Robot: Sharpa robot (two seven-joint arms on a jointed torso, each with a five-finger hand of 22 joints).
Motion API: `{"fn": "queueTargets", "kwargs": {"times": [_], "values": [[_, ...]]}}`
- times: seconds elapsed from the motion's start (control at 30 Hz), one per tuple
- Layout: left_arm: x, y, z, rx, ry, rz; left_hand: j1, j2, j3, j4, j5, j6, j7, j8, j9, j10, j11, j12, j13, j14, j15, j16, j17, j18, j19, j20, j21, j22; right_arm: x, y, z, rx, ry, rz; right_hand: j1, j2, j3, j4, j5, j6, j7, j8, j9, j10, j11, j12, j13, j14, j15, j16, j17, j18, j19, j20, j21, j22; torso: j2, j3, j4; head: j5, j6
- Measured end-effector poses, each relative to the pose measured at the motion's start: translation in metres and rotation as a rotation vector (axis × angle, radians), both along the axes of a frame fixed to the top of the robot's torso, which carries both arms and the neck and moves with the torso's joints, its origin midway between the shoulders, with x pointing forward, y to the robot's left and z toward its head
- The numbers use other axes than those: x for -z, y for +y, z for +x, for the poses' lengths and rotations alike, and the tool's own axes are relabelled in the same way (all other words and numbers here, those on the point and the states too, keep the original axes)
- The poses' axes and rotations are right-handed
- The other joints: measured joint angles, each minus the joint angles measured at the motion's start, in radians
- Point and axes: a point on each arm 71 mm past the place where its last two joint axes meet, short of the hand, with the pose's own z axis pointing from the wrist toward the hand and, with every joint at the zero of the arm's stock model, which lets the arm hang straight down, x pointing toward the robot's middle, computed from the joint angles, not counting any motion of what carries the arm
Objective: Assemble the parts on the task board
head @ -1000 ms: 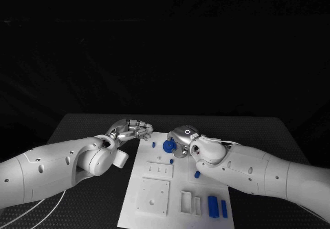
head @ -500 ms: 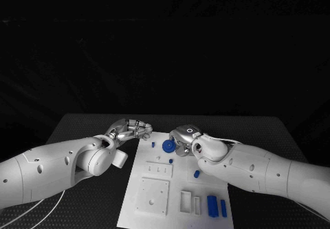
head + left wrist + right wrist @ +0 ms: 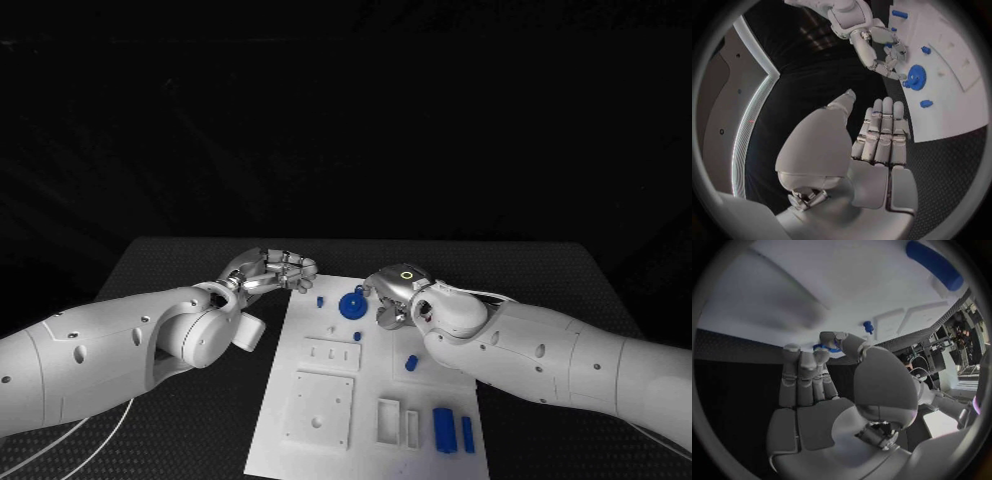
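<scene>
At the near end of the white rectangular task board (image 3: 335, 420), two long blue bar-shaped parts (image 3: 454, 431) lie side by side, just beside narrow upright slots. Farther up the plate, a small blue peg (image 3: 413, 364) stands close under the right arm. Beyond it a raised panel carries a row of small holes, with a small blue stud (image 3: 359, 337) near its far corner.

Farther still, a round blue gear-shaped part (image 3: 351, 306) with toothed rim sits on the far part of the board. The silver right hand (image 3: 392, 292) is at that gear: in the left wrist view its fingertips (image 3: 898, 70) touch the gear's rim (image 3: 915, 77), and in the right wrist view the thumb and fingers (image 3: 831, 342) are apart, with a blue piece (image 3: 828, 347) beyond them. Another small blue peg (image 3: 319, 301) stands on the board just beside the gear, towards the left arm.

The silver left hand (image 3: 270, 271) hangs above the black table (image 3: 173, 262) just off the board's far left corner, holding nothing. Its fingers (image 3: 882, 131) lie pressed together side by side and bent forward, with the thumb apart from them.
</scene>
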Motion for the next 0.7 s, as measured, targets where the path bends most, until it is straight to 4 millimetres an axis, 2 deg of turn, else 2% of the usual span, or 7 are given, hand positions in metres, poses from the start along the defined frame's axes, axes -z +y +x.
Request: {"fn": "queueTargets", "kwargs": {"times": [0.27,0.4,0.5,0.57,0.63,0.7], "values": [[0.000,0.002,0.000,-0.003,0.000,0.001,0.000,0.000,0.000,0.000,0.000,0.000,0.000,0.000,0.000,0.000,0.000,0.000,0.000,0.000,0.000,-0.004,0.000,0.000,0.000,0.000,0.000,0.001,0.000,-0.005,-0.004,0.001,0.008,0.008,0.000,0.000,0.000,0.000,0.004,0.003,-0.003,0.004,0.001,0.000,0.000,0.004,0.000,0.000,0.000,0.000,0.001,0.000,0.000,0.000,0.000,0.000,0.000,0.0004,-0.0001,0.000,0.000],[0.000,0.004,-0.001,-0.006,0.000,0.001,0.000,0.000,0.000,0.000,0.000,0.000,0.000,0.000,0.000,0.000,0.000,0.000,0.000,0.000,0.000,-0.004,0.000,0.000,0.000,0.000,0.000,0.001,-0.002,-0.022,-0.005,0.023,-0.009,0.027,0.000,0.000,0.003,0.003,-0.001,0.003,-0.003,0.009,0.000,0.000,0.000,0.006,0.000,0.000,0.000,0.000,0.002,0.000,0.000,0.000,0.000,0.000,0.000,0.0005,-0.0003,-0.002,0.002],[0.000,0.006,0.000,-0.009,0.000,0.003,0.000,0.000,0.000,0.000,0.000,0.000,0.000,0.000,0.000,0.000,0.000,-0.002,0.000,0.000,0.000,-0.004,0.000,0.000,0.000,0.000,0.000,0.001,-0.012,-0.039,-0.004,0.049,-0.031,0.076,0.000,0.000,0.006,0.006,-0.038,0.005,-0.005,0.009,0.000,0.000,0.000,0.012,0.000,0.000,0.000,0.000,0.002,0.000,0.000,0.000,0.000,0.000,0.000,0.0007,-0.0007,-0.004,0.004],[0.000,0.007,0.000,-0.012,-0.001,0.005,0.002,-0.002,0.000,0.000,0.000,0.000,0.000,0.000,0.000,0.000,0.000,-0.004,0.000,0.000,0.000,-0.004,0.000,0.000,0.000,0.000,0.000,0.001,-0.020,-0.047,-0.005,0.056,-0.041,0.110,0.000,0.000,0.002,0.008,-0.086,0.006,-0.006,0.010,0.000,0.000,0.000,0.012,-0.002,0.000,0.000,0.000,0.002,0.000,0.002,-0.002,0.000,0.000,-0.001,0.0007,-0.0012,-0.005,0.006],[0.000,0.009,0.000,-0.016,-0.003,0.008,0.005,-0.005,0.000,0.000,0.000,0.002,0.002,0.000,0.000,0.000,0.000,-0.004,0.000,0.000,0.000,-0.004,0.001,0.000,0.000,0.000,0.000,0.001,-0.031,-0.056,-0.007,0.056,-0.048,0.155,-0.004,-0.004,-0.028,0.009,-0.215,0.011,-0.011,0.018,0.000,0.000,0.000,0.012,-0.003,0.000,0.000,0.000,0.004,0.000,0.006,-0.006,0.000,0.000,-0.001,0.0007,-0.0015,-0.005,0.009],[0.000,0.011,0.001,-0.020,-0.005,0.010,0.012,-0.004,0.000,0.000,0.000,0.004,0.004,0.000,0.000,0.004,-0.004,-0.004,0.000,0.000,0.000,-0.004,0.002,0.001,0.000,0.000,0.000,0.001,-0.042,-0.064,-0.007,0.053,-0.050,0.192,-0.018,-0.004,-0.053,0.014,-0.314,0.011,-0.011,0.018,0.000,0.000,0.000,0.013,-0.005,0.002,-0.002,0.000,0.004,0.000,0.009,-0.006,0.000,0.000,-0.002,0.0011,-0.0023,-0.007,0.013]]}}
